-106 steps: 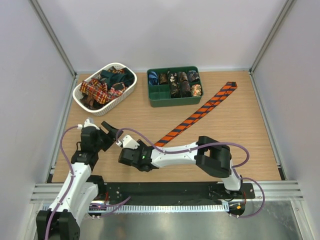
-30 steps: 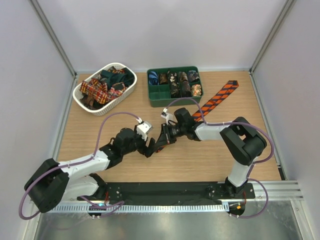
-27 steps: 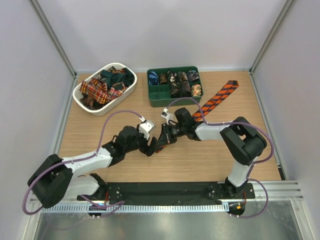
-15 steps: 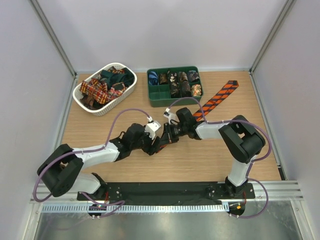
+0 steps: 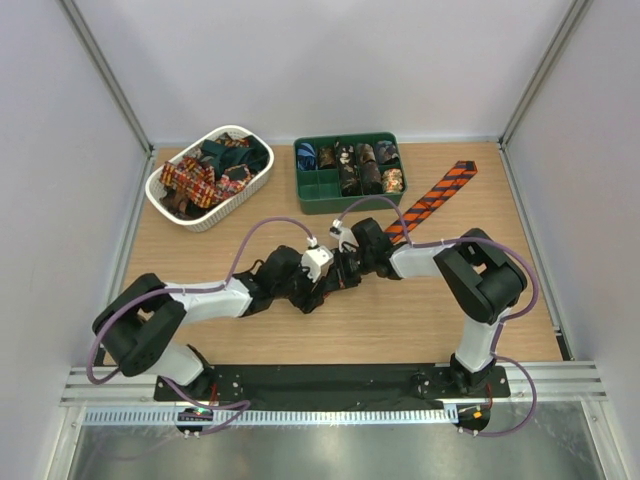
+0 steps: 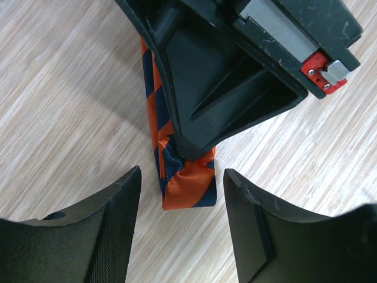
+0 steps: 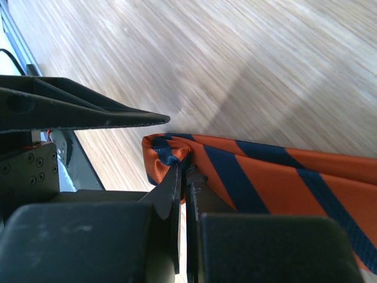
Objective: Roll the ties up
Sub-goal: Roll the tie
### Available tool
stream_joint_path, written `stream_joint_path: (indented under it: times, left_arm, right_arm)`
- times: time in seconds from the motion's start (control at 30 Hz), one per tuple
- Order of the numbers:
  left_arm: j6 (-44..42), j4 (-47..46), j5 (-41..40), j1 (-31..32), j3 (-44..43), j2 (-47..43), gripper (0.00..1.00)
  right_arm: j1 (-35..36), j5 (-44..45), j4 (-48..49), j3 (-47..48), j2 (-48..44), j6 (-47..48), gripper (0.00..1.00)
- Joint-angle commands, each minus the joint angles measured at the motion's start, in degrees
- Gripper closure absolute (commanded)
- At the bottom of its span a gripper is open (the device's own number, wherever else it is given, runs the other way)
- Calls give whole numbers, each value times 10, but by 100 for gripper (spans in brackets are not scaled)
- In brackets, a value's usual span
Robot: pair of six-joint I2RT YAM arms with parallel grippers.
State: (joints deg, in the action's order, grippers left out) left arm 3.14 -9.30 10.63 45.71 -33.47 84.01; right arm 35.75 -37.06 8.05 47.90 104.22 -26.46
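Observation:
An orange-and-dark-blue striped tie (image 5: 432, 198) lies diagonally on the wooden table, from the back right towards the middle. Its near end (image 6: 187, 184) is folded over into a short loop. My right gripper (image 7: 184, 164) is shut on that folded end, pinching the fabric (image 7: 266, 171) between its fingertips. In the left wrist view the right gripper (image 6: 227, 76) comes down on the fold from above. My left gripper (image 6: 180, 197) is open, one finger on each side of the folded end, touching nothing. In the top view both grippers meet at the tie's end (image 5: 325, 285).
A white oval basket (image 5: 156, 192) holding several loose ties stands at the back left. A green compartment tray (image 5: 330, 206) with rolled ties sits at the back middle. The two arms meet low over the table's centre.
My left arm has stretched to the right until its fingers straddle the tie's folded end, and its jaws have narrowed. The right gripper has closed on the end.

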Motion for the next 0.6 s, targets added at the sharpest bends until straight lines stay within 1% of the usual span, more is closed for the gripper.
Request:
stream_joint_path:
  times: [0.0, 0.37, 0.57]
  left_arm:
    - [-15, 6, 3, 6, -27, 12, 41]
    - [-20, 25, 0, 8, -52, 22, 42]
    - [-21, 24, -1, 8, -50, 37, 43]
  right_arm:
    - [-3, 26, -16, 10, 7, 22, 99]
    - [-4, 23, -21, 12, -10, 26, 99]
    - [-6, 21, -30, 20, -16, 30, 99]
